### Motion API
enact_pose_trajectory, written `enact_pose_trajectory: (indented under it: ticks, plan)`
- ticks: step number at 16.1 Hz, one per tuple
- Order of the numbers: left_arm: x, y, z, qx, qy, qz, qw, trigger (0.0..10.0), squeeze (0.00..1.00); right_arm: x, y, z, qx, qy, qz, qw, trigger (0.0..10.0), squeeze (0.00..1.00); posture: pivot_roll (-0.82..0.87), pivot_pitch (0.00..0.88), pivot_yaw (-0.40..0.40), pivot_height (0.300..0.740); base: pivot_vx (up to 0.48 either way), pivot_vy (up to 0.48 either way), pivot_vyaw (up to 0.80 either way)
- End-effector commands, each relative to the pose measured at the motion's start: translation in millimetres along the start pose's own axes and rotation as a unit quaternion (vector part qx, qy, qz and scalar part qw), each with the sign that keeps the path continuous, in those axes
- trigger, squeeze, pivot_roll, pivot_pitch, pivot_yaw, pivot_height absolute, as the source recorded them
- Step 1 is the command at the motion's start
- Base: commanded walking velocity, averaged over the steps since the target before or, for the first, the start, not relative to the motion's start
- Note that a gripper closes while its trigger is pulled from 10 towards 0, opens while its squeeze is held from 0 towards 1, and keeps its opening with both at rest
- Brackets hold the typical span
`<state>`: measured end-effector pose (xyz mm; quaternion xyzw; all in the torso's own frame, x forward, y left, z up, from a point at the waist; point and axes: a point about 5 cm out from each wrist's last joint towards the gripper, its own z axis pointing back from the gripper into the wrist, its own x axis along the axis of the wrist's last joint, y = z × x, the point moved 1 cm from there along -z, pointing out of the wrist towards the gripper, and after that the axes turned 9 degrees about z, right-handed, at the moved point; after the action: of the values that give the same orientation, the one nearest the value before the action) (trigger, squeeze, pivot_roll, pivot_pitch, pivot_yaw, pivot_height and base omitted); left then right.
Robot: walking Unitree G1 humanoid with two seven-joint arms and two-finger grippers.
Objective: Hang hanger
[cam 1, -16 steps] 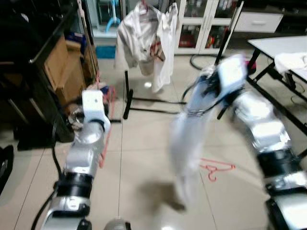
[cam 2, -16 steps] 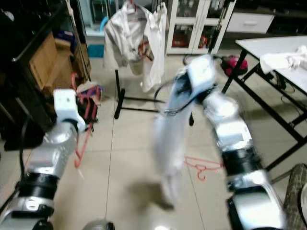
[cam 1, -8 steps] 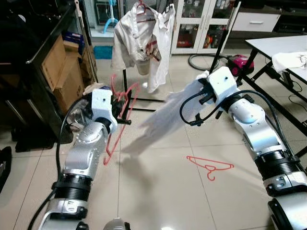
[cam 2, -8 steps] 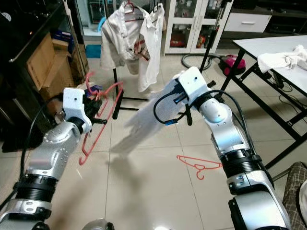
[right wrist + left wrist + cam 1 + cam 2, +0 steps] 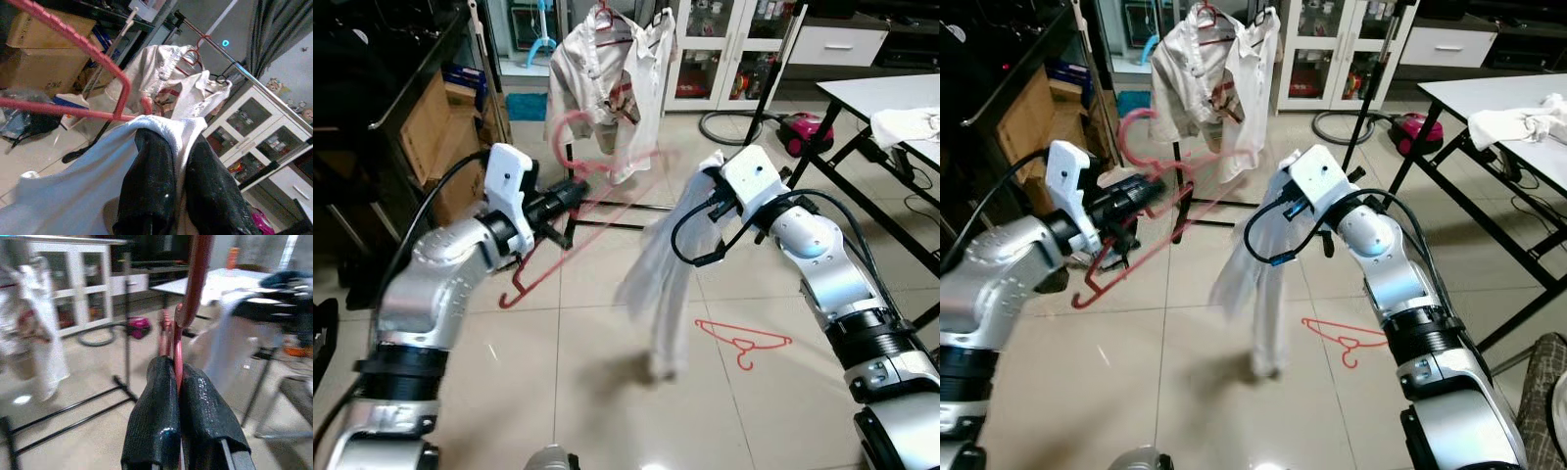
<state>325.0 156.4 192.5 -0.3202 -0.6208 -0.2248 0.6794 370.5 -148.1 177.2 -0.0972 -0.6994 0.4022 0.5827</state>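
- Hands work in the air above the tiled floor [image 5: 509, 352], in front of a clothes rack [image 5: 607, 211] with a pale shirt [image 5: 607, 88] on it.
- Left hand [image 5: 177, 382] is clenched on a red hanger [image 5: 570, 220], held up and tilted toward the right arm.
- Right hand [image 5: 182, 161] grips a white garment [image 5: 661, 284], which droops toward the floor.
- Second red hanger [image 5: 741, 340] lies on the tiles near the worktop [image 5: 886, 93].

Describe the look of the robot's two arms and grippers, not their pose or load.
Both arms are silver metal segments with black joint bands and white box-shaped wrist housings. Looping black cables run along each. The left gripper and right gripper each have two long, glossy black, slightly textured fingers.
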Motion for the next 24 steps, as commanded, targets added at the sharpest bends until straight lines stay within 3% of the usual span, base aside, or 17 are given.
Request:
enact_pose_trajectory:
  ticks: [1, 3, 10, 16, 24]
  plan:
    - [1, -9.0, 1.4, -0.044, 0.015, 0.000, 0.999, 10.0, 0.00, 7, -12.8, -1.3, -0.014, -0.019, 0.004, 1.000, 10.0, 0.00, 0.01, 0.000, -0.021, 0.740, 0.000, 0.000, 0.00]
    - [4, -12.9, 13.5, -0.088, 0.041, -0.012, 0.995, 10.0, 0.00, 7, -16.1, -0.7, -0.007, -0.022, 0.011, 1.000, 10.0, 0.00, 0.01, 0.000, -0.019, 0.740, 0.000, 0.000, 0.00]
    - [21, -11.6, 37.2, -0.112, 0.064, -0.033, 0.991, 10.0, 0.00, 1, -41.6, 7.6, 0.045, -0.014, 0.063, 0.997, 10.0, 0.00, 0.02, 0.000, -0.018, 0.740, 0.000, 0.000, 0.00]
    - [19, -12.3, 42.3, -0.108, 0.071, -0.034, 0.991, 10.0, 0.00, 19, -41.9, 10.2, 0.109, -0.063, 0.068, 0.990, 10.0, 0.00, 0.04, 0.000, -0.033, 0.740, 0.000, 0.000, 0.00]
    - [16, -14.4, 39.7, -0.110, 0.072, -0.032, 0.991, 10.0, 0.00, 15, -41.4, 23.6, 0.162, -0.070, 0.052, 0.983, 10.0, 0.00, 0.03, 0.000, -0.032, 0.740, 0.000, 0.000, 0.00]
